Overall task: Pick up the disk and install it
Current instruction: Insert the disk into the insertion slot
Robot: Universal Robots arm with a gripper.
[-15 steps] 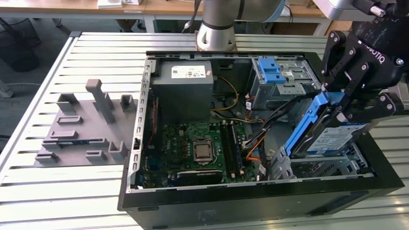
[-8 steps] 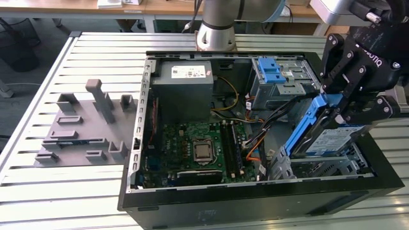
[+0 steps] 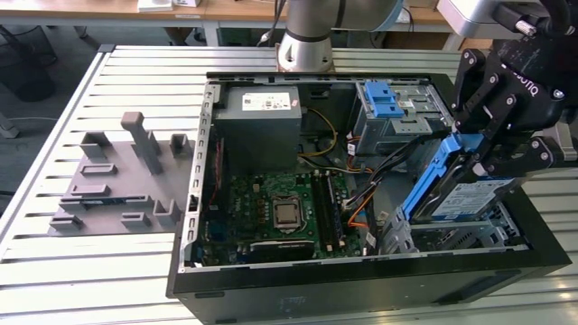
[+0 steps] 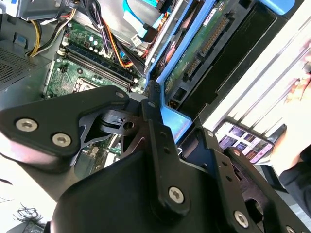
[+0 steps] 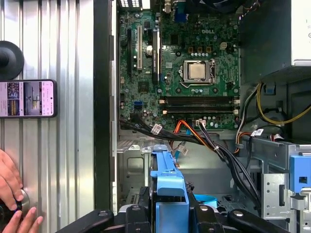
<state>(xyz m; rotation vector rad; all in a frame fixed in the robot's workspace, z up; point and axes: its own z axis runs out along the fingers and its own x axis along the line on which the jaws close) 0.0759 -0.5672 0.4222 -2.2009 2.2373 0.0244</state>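
Note:
The disk point(image 3: 459, 195), a silver drive with a white-and-blue label in a blue carrier frame, hangs tilted on edge over the metal drive bay point(image 3: 462, 235) at the exterior view's right side of the open computer case point(image 3: 361, 288). My black gripper point(image 3: 495, 150) is shut on the disk's upper end. In the first wrist view the blue carrier point(image 5: 167, 178) sits between the fingers point(image 5: 141, 200) above the bay floor. In the second wrist view the disk's green circuit side point(image 4: 204, 43) and blue frame point(image 4: 172, 121) run away from my gripper point(image 4: 177, 127).
Inside the case lie the motherboard point(image 3: 280, 206), the grey power-supply box point(image 3: 262, 118), a silver cage with a blue latch point(image 3: 393, 108) and loose cables point(image 5: 204, 138). A grey fixture plate point(image 3: 118, 186) sits at the exterior view's left. A phone point(image 5: 26, 98) and a person's hand point(image 5: 12, 194) rest beside the case.

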